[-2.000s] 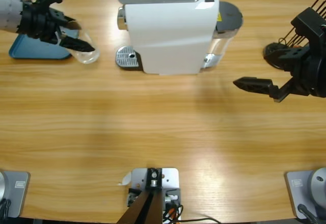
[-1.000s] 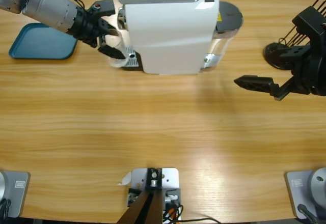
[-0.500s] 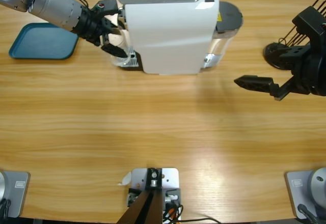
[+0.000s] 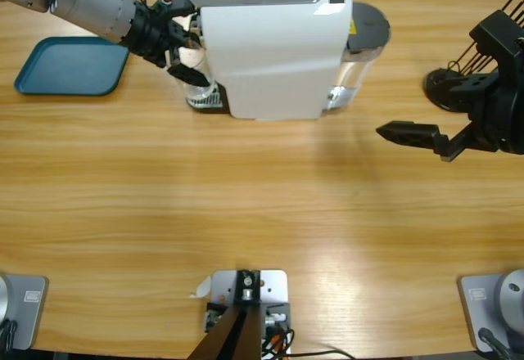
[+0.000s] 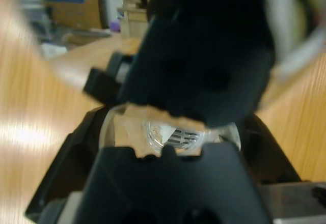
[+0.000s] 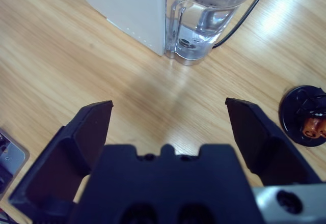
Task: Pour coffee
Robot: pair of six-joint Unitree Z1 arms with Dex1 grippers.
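Left gripper (image 4: pixel 187 64) pinches a clear glass (image 4: pixel 199 92) on the drip tray (image 4: pixel 214 98) of the white coffee machine (image 4: pixel 274 45). Risk: off-centre under the spout, coffee would spill onto the desk (image 4: pixel 246 213). Right gripper (image 6: pixel 168 127), well away from the machine, is spread and empty.

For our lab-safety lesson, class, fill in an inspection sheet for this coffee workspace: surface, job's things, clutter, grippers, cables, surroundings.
Surface: long wooden table, no spill seen.
Job's things: white coffee machine with clear water tank; clear glass cup on its drip tray; coffee in it cannot be told.
Clutter: blue tray; black round holder.
Grippers: left gripper shut on the cup; right gripper open over bare wood.
Cables: black cable behind the tank.
Surroundings: cardboard boxes, blurred, in the left wrist view.
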